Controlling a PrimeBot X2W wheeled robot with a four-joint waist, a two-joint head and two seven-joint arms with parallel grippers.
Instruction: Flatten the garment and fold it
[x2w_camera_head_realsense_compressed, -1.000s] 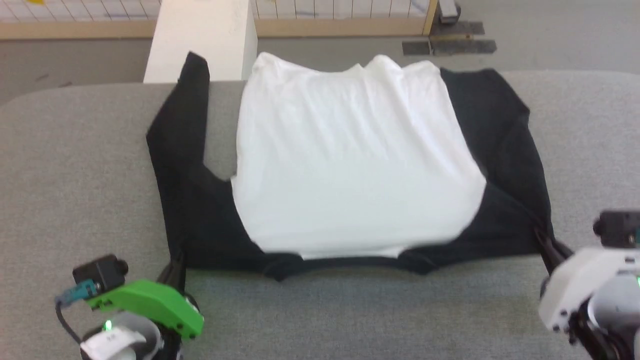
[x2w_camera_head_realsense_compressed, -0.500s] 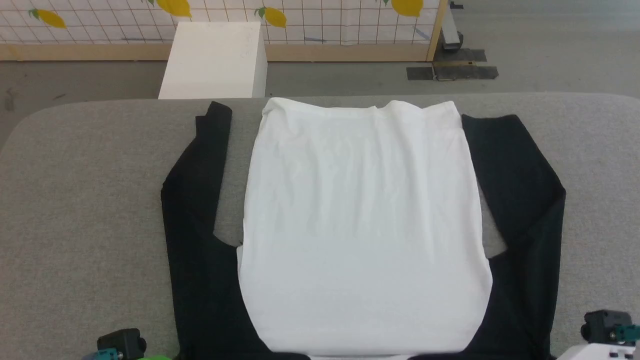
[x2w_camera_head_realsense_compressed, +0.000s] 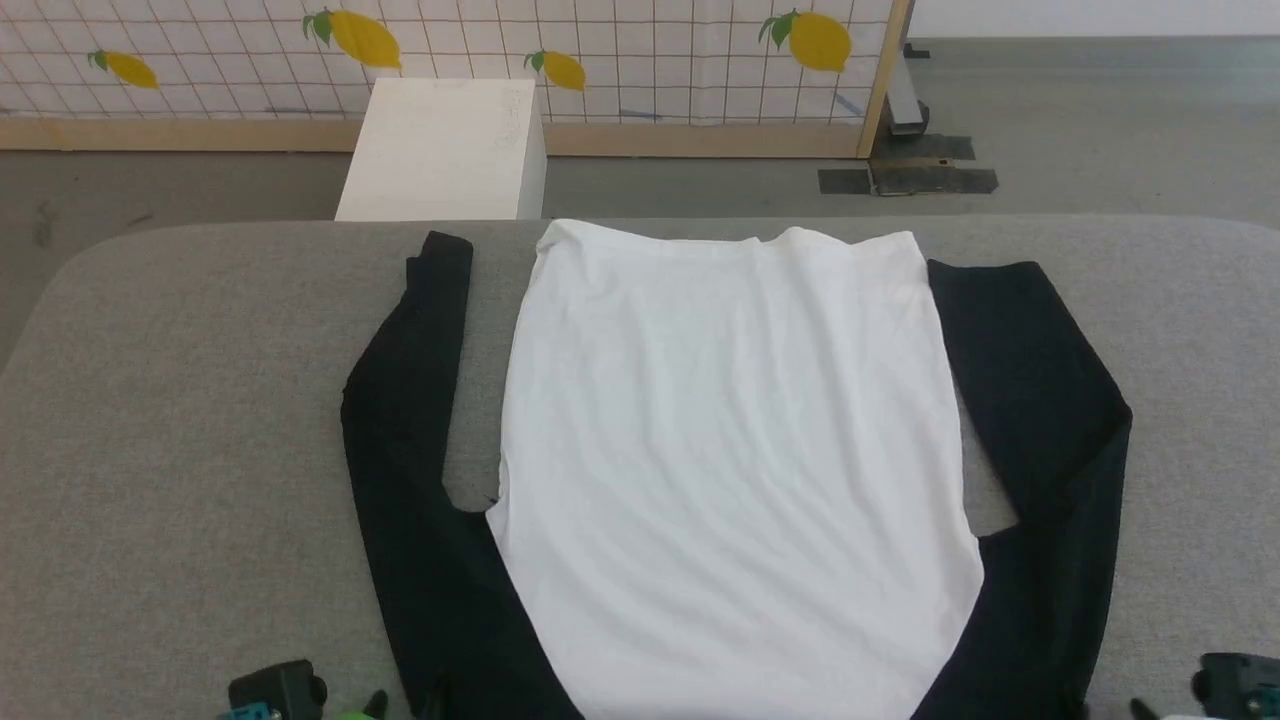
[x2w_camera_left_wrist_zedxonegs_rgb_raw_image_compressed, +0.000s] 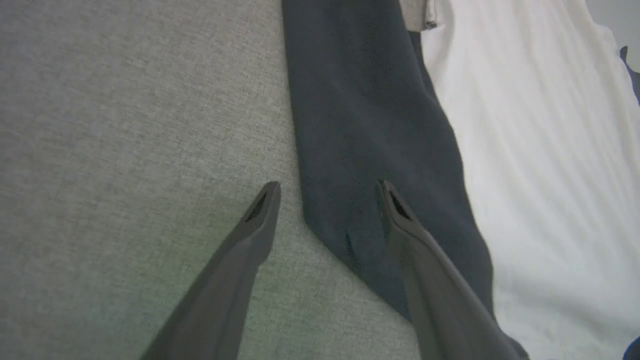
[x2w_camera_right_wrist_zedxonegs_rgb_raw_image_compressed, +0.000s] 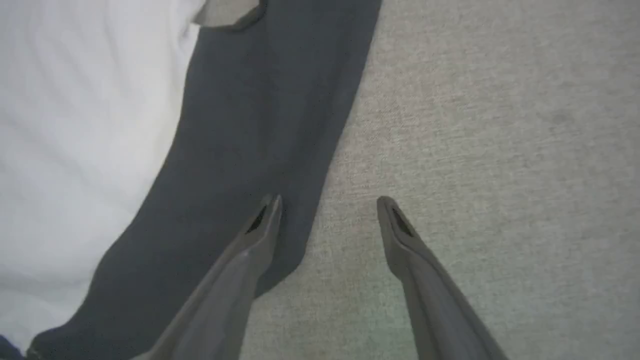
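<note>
Change: both grippers, pinching the garment's (x2w_camera_head_realsense_compressed: 730, 480) near corners a second ago, are letting go.
Left gripper (x2w_camera_left_wrist_zedxonegs_rgb_raw_image_compressed: 327, 192): fingers are standing apart, straddling one black sleeve's outer edge.
Right gripper (x2w_camera_right_wrist_zedxonegs_rgb_raw_image_compressed: 329, 205): fingers are standing apart, straddling the other sleeve's edge.
Resting place: garment is lying flat on the grey table (x2w_camera_head_realsense_compressed: 200, 400), hem pointing toward the white box (x2w_camera_head_realsense_compressed: 445, 150).

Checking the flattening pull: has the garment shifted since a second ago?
Yes. The garment earlier overlapped the table's far edge and the white box; now its hem lies inside that edge, nearer the robot.
</note>
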